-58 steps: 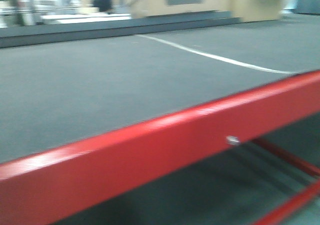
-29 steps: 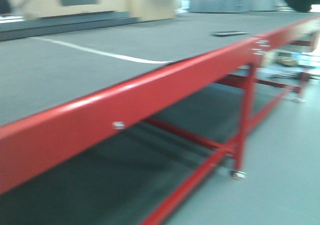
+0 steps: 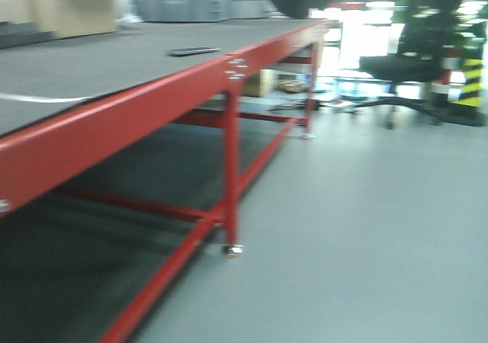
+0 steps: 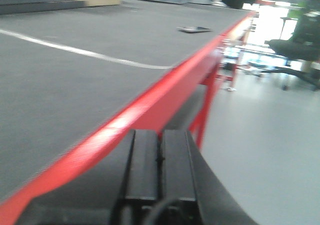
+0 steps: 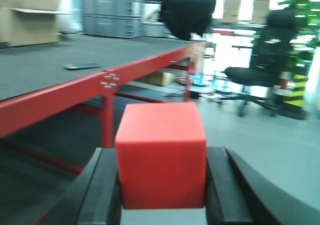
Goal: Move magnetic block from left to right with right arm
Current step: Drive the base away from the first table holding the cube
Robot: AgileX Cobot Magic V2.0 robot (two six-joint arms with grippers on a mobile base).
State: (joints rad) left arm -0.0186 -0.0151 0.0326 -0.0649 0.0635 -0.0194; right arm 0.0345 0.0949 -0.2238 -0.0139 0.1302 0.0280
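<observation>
1. Motion blur softens all three views; the left wrist view smears most, leaving the surface [image 3: 99, 65] without a crisp edge.
2. Daylight burns out to white behind the office chair [image 3: 400, 67].
3. Deep shadow fills the floor [image 3: 69, 274] beneath the surface.
4. A pale glare streak lies along the red rail [image 4: 132, 117].
5. The magnetic block [image 5: 161, 155] is evenly lit, slightly out of focus.
</observation>
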